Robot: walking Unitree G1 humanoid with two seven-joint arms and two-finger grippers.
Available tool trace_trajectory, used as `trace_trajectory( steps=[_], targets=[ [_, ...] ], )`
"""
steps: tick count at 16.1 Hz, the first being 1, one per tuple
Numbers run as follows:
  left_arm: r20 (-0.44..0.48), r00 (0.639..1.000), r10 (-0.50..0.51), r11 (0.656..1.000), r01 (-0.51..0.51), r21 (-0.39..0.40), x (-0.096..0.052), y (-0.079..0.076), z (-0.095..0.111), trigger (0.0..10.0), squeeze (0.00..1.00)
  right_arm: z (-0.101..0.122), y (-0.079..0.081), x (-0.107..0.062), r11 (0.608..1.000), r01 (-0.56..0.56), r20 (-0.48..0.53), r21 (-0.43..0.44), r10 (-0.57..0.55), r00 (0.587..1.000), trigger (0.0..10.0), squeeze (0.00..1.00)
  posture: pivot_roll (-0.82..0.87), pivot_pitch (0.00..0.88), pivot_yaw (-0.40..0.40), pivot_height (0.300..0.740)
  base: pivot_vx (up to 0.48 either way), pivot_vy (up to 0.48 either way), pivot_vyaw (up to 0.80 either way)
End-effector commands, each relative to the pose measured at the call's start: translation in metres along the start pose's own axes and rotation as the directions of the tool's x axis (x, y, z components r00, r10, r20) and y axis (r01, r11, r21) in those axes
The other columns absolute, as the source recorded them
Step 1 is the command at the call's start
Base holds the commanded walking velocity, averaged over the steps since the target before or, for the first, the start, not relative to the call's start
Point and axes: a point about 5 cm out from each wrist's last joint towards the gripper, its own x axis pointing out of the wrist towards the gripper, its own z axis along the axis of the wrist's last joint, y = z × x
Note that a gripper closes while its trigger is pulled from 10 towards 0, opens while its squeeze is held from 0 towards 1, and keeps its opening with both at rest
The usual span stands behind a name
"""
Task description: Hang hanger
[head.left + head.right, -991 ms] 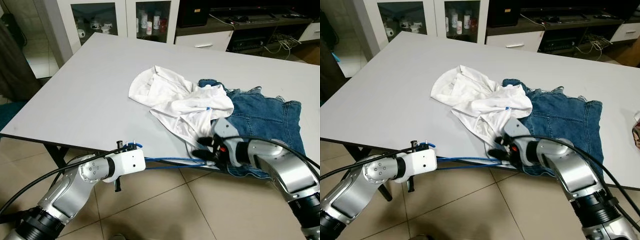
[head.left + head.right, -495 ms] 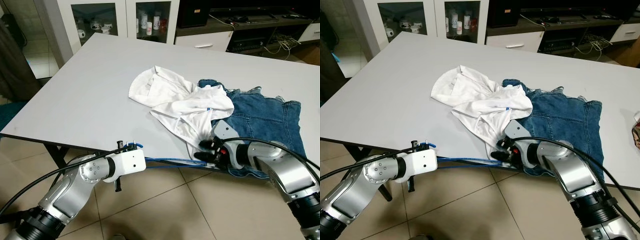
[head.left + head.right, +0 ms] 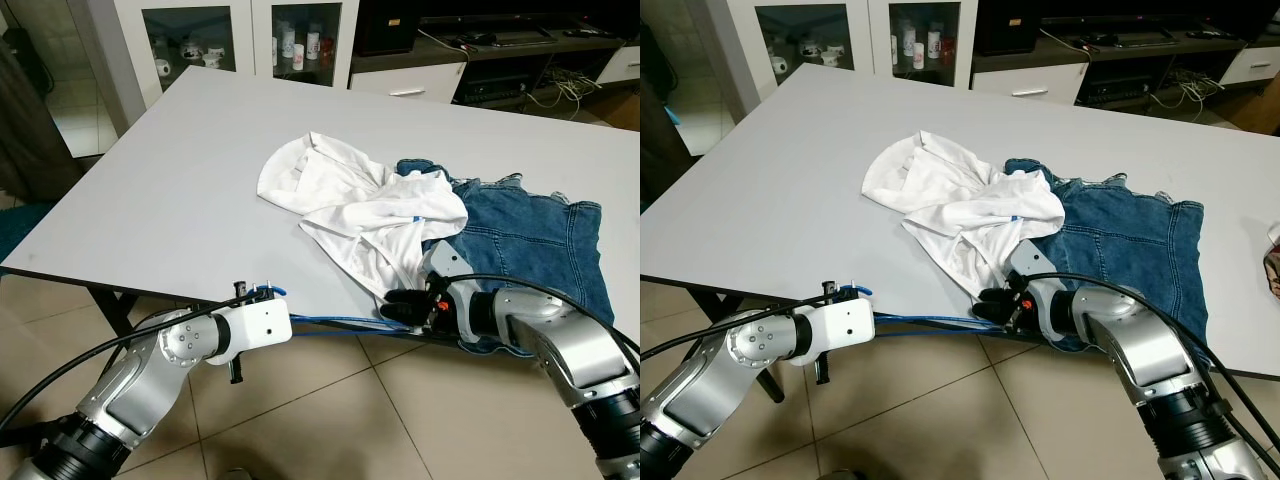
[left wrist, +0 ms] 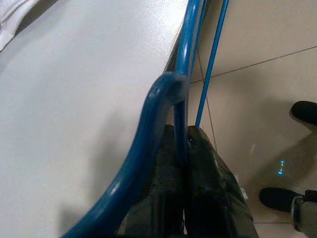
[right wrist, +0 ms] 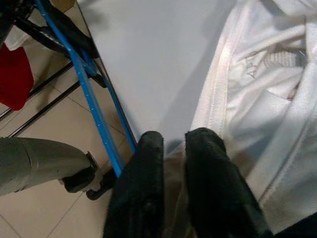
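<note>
Left gripper [image 4: 184, 148]: you had it clenched on the blue hanger [image 3: 335, 324], low at the near table edge, silver arm bent below the tabletop.
Right gripper [image 3: 398, 304]: you had it at the same near edge, beside the shirt hem; its fingers [image 5: 148, 148] were closed almost together, and whether they pinched cloth cannot be told.
Hanger: it lay level along the table's front edge, running from your left gripper toward the right one.
White shirt [image 3: 360, 205]: it sat crumpled on the grey table [image 3: 180, 170], overlapping the denim garment [image 3: 530, 235].
Denim garment: it lay spread flat to your right, under the shirt.
Background: a glass cabinet [image 3: 230, 35] stood beyond the table.
</note>
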Motion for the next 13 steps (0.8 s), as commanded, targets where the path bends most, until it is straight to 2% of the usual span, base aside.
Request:
trace_trajectory(
  steps=[1, 5, 9, 13],
  targets=[
    [0.021, 1.0, 0.023, 1.0, -0.024, 0.01, -0.002, 0.003, 0.005, 10.0, 0.0, 0.0, 0.0, -0.005, 1.0, -0.006, 0.001, -0.029, 0.006, 1.0, 0.0, 0.0, 0.1, 0.103, -0.063, 0.74, 0.0, 0.0, 0.0],
    [0.022, 1.0, 0.022, 1.0, -0.023, 0.01, -0.002, 0.003, 0.005, 10.0, 0.0, -0.003, -0.004, -0.007, 0.998, 0.022, -0.027, -0.065, -0.023, 0.999, 0.0, 0.0, 0.09, 0.105, -0.062, 0.74, 0.0, 0.0, 0.0],
    [0.025, 0.999, 0.023, 1.0, -0.023, 0.011, -0.001, 0.003, 0.006, 10.0, 0.0, -0.005, -0.017, -0.01, 0.982, 0.118, -0.074, -0.146, -0.13, 0.989, 0.0, 0.0, 0.09, 0.106, -0.063, 0.74, 0.0, 0.0, 0.0],
    [0.025, 0.999, 0.024, 1.0, -0.024, 0.011, -0.001, 0.004, 0.006, 10.0, 0.0, -0.002, -0.02, -0.013, 0.977, 0.137, -0.069, -0.16, -0.15, 0.986, 0.0, 0.0, 0.09, 0.107, -0.062, 0.74, 0.0, 0.0, 0.0]
  ],
)
